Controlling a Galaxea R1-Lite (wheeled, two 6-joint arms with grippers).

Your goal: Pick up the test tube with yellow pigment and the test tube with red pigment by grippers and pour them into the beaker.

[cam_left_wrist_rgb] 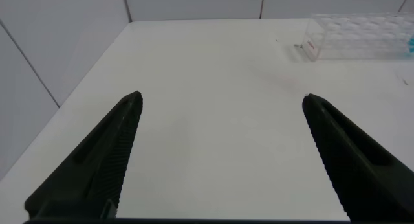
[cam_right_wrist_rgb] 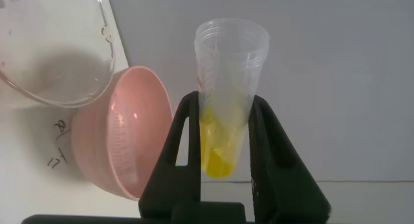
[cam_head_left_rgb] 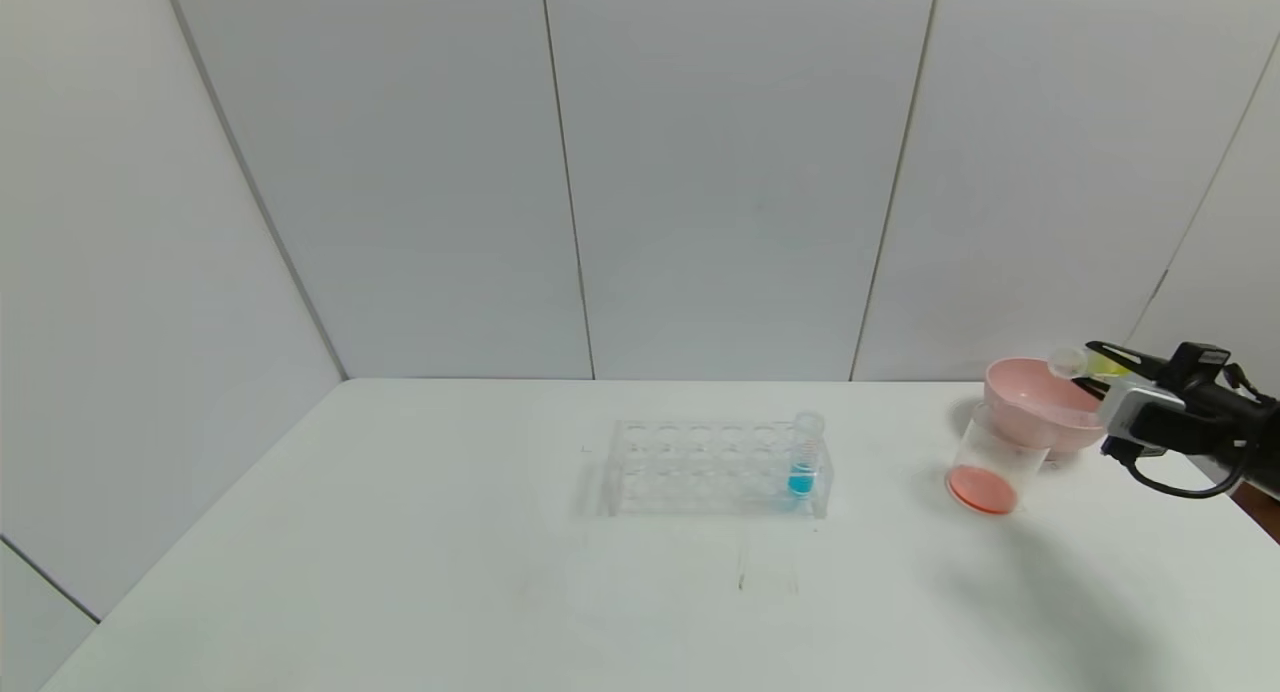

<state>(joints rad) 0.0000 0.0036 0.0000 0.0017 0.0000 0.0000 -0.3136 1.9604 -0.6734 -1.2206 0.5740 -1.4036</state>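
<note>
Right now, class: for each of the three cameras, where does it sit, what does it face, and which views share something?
Head: above, facing down at the table; right hand shows.
Left wrist: faces the tabletop between the open left hand.
Right wrist: faces the test tube with yellow pigment it grips, beside the pink bowl.
Shared: head and left wrist both show the tube rack.

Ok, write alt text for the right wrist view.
The right gripper is shut on the test tube with yellow pigment, its open threaded rim at the top of the view. Beside it are the pink bowl and the clear beaker on the white table.
</note>
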